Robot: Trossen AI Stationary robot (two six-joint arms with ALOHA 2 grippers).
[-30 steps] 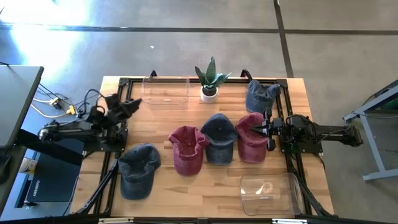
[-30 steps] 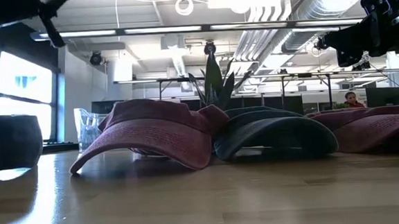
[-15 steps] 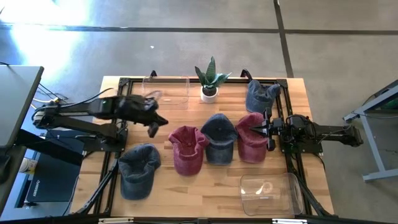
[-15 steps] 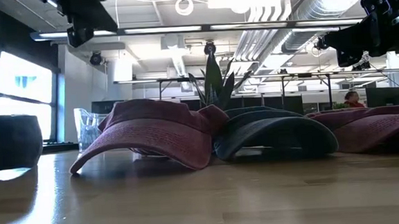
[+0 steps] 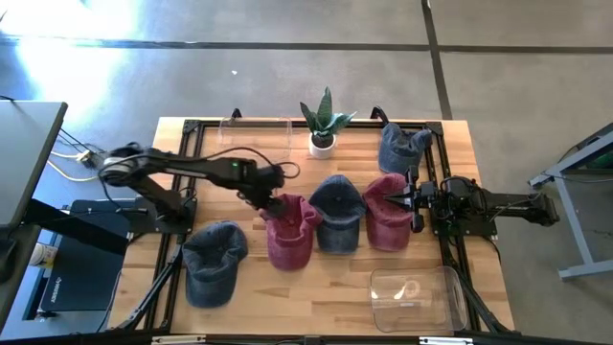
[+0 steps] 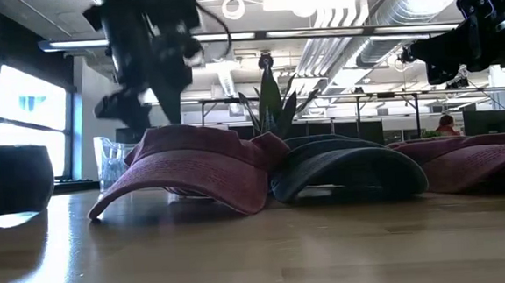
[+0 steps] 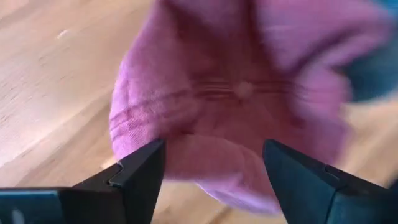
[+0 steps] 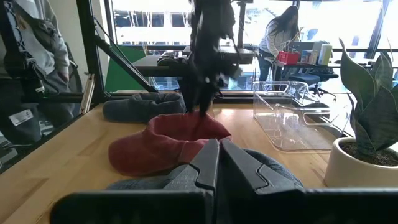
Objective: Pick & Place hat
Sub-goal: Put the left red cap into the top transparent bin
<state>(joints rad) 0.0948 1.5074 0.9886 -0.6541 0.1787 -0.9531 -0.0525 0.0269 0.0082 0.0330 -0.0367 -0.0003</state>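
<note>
The left gripper (image 5: pixel 273 198) hangs just above the red hat (image 5: pixel 288 230), left of the potted plant (image 5: pixel 323 123), fingers spread wide around the crown. Lower squarely, pinch a fabric fold before lifting. The right gripper (image 5: pixel 388 199) waits clenched, right of the plant.

Two dark, slim jointed robot arms, left hand (image 7: pixel 205 177) with two black wedge-shaped fingers (image 7: pixel 140 174), right hand (image 8: pixel 219 163) with matte black tapered fingers, black cables along both arms
</note>
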